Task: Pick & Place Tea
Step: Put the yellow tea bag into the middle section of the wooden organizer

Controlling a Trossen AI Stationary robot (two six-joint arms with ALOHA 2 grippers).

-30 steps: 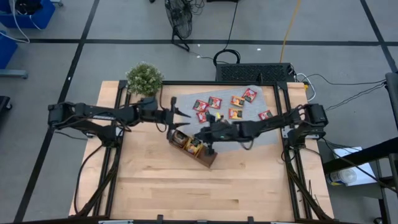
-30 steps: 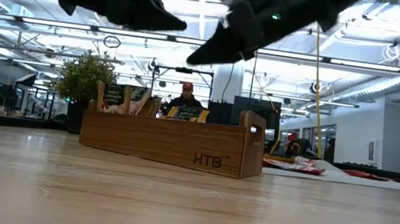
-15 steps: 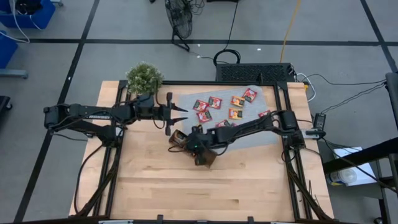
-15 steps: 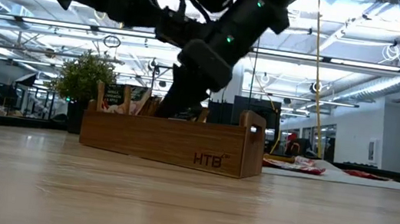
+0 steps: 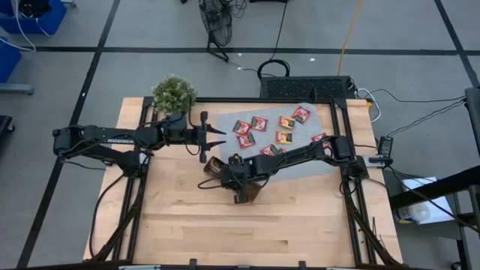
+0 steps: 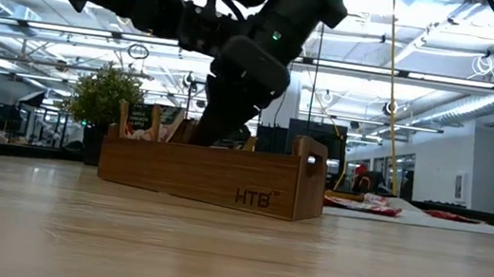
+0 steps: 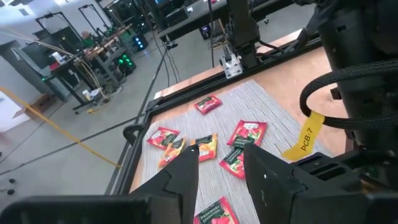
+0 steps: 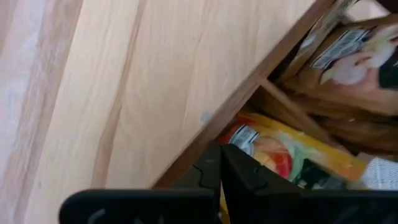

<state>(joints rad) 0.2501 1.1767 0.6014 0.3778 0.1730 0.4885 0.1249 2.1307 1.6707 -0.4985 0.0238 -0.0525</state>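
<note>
A brown wooden tray (image 5: 248,194) lies slantwise at mid-table, with sachets standing in its compartments (image 6: 149,121). My right gripper (image 5: 224,175) reaches into it from the right, tipped down and shut, empty, against an orange tea sachet (image 8: 273,155). Behind the tray's front wall (image 6: 213,177) its fingertips are hidden in the low view. Several red and orange tea sachets (image 5: 259,123) lie flat on the grey mat (image 5: 330,161) at the far right. My left gripper (image 5: 219,135) hovers open above the table left of the mat, holding nothing (image 7: 221,155). My right gripper touches the orange sachet near the labelled corner (image 8: 244,140) with its two shut, empty fingers. The fingers slant down from the table's right. The sachet lies inside a tray compartment, beside the tray's long wall (image 8: 236,106); I cannot tell whether it rests on the bottom.
A small potted plant (image 5: 173,94) stands at the far left corner. Bare wood stretches along the near half of the table (image 5: 255,232). People and workbenches show in the room beyond (image 6: 230,122).
My right gripper has travelled from above the mat's near left part toward the table's near edge, sunk into the tray and tipped more steeply downward, staying shut.
</note>
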